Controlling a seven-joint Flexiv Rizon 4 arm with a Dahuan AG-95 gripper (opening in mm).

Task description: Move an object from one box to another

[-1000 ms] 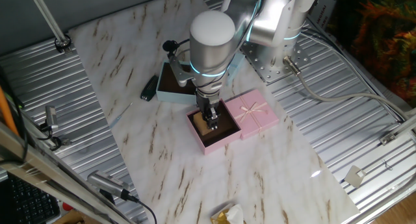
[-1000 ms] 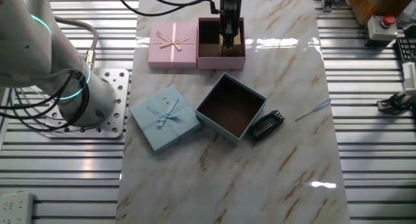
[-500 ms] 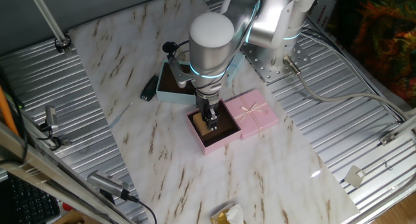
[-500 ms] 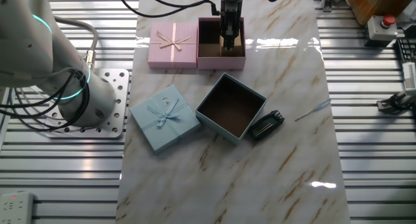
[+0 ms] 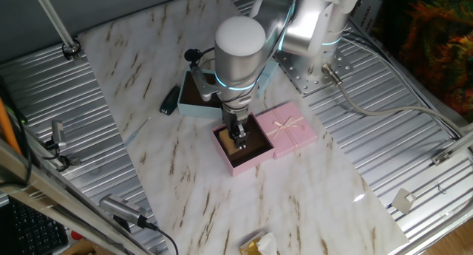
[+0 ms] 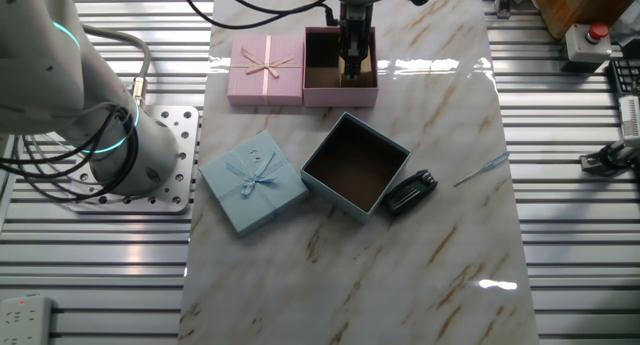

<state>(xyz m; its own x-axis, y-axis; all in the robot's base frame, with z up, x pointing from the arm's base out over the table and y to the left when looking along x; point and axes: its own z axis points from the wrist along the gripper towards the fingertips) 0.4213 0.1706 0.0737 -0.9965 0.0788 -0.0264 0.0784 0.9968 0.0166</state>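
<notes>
Wood-coloured and small, the block [image 5: 241, 143] sits inside the pink box [image 5: 230, 158], just this side of the blue box [image 5: 194, 107]. We judge it light, rigid, best pinched across flat sides. Whether our gripper [image 5: 239, 140] holds it, we cannot tell.

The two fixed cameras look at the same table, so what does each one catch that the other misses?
Only the one fixed view shows the yellowish wrapper at the slab's near edge. Only the other fixed view shows the whole light-blue box, empty, and its bowed light-blue lid. Both show the gripper lowered inside the pink box with a small tan block at its tips, beside the pink lid.
</notes>
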